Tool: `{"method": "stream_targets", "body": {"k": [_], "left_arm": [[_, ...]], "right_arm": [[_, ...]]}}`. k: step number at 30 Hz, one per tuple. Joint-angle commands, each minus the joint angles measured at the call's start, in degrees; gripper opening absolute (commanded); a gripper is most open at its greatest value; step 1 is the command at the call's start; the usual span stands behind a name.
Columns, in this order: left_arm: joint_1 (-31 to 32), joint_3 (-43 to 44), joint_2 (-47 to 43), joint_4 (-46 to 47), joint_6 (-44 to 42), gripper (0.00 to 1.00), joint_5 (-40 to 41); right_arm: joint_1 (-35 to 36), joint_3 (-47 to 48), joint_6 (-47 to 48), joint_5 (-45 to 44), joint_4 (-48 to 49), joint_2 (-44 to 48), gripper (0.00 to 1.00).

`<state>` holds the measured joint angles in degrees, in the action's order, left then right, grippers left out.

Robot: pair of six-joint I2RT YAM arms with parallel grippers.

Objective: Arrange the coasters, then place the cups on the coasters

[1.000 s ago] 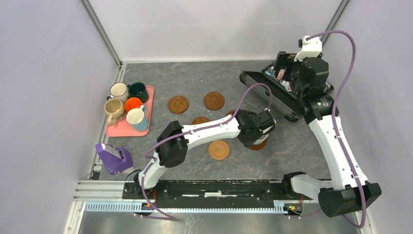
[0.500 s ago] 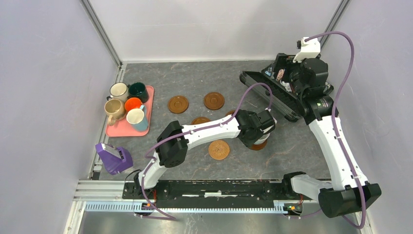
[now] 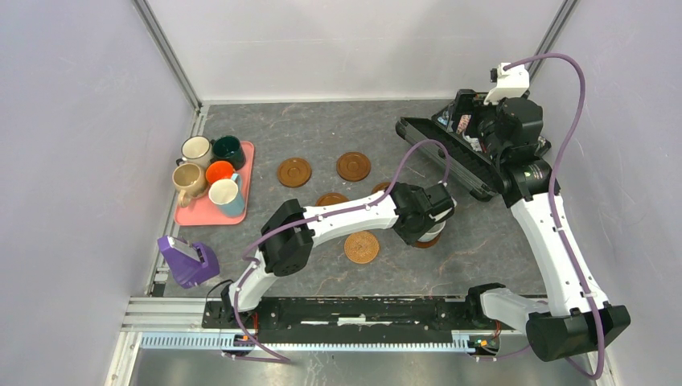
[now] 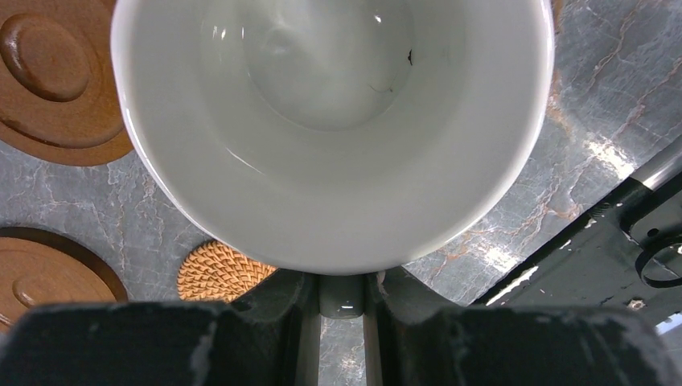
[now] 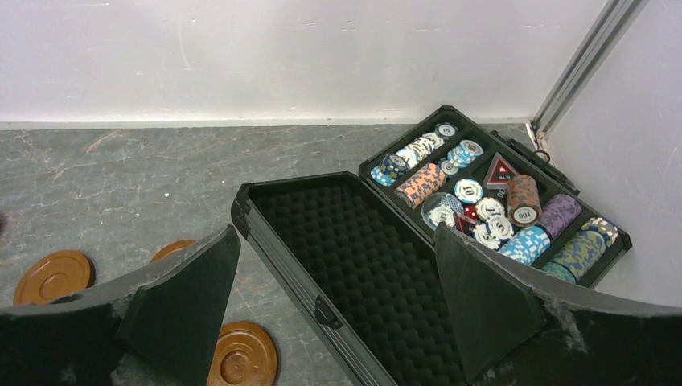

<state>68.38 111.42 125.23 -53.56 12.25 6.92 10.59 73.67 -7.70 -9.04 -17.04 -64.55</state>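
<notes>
**A:** So, left arm first. What has it got?

**B:** The left gripper (image 4: 342,299) is pinched narrow on the handle of the white cup (image 4: 334,121). The mouth faces the wrist camera, so the cup is upright. Holding by the handle keeps the fingers off the rim and clear of the disc below, I'd judge.

**A:** Where on the surface?

**B:** About the middle, a little toward the right edge, over a brown coaster (image 3: 429,240). From above, the wrist hides nearly all of it. Whether the cup is seated or just above, I cannot tell.

**A:** Other coasters?

**B:** Two plain coasters (image 3: 294,171) (image 3: 353,166) lie side by side toward the far edge, both bare. The woven coaster (image 3: 361,247) is toward the near edge, near the cup's disc. A fifth coaster (image 3: 330,198) pokes out from behind the forearm. A sixth is only a brown sliver, too hidden to be sure of. The gaps look meant to leave room for handles.

**A:** Remaining cups?

**B:** Five are on the pink tray (image 3: 201,215) at the left edge: cream cup (image 3: 195,149), dark green cup (image 3: 229,150), beige cup (image 3: 189,181), orange cup (image 3: 219,170), light blue cup (image 3: 228,195). They're bunched close.

**A:** Right arm?

**B:** The right gripper (image 5: 334,233) is spread wide with nothing between the fingers. It hangs over the open black case (image 5: 354,273) of poker chips (image 5: 490,221) in the far right corner, well apart from the work. Probably parked there out of the way.

**A:** Next?

**B:** My guess is seat the cup square, let go of the handle, and lift straight so nothing tips.
</notes>
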Motion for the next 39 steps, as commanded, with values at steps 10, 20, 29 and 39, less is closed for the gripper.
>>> {"method": "stream_targets", "body": {"k": [10,20,29,39], "left_arm": [[-1.14,-1.47,-0.85,4.29,4.36,0.28,-1.07],[-1.14,-2.24,-1.72,4.91,4.12,0.51,-2.18],[-2.79,-6.32,-8.63,4.91,2.07,1.00,-1.28],[-15.10,-16.66,-27.75,7.32,-3.88,1.00,-14.13]], "right_arm": [[-0.36,-0.54,-0.59,0.75,1.41,0.93,0.98],[-0.31,-0.46,-0.89,1.28,1.47,0.57,0.98],[-0.30,-0.54,-0.78,1.83,1.73,0.37,0.98],[-0.31,-0.81,0.13,3.97,2.96,-0.49,0.98]]}}
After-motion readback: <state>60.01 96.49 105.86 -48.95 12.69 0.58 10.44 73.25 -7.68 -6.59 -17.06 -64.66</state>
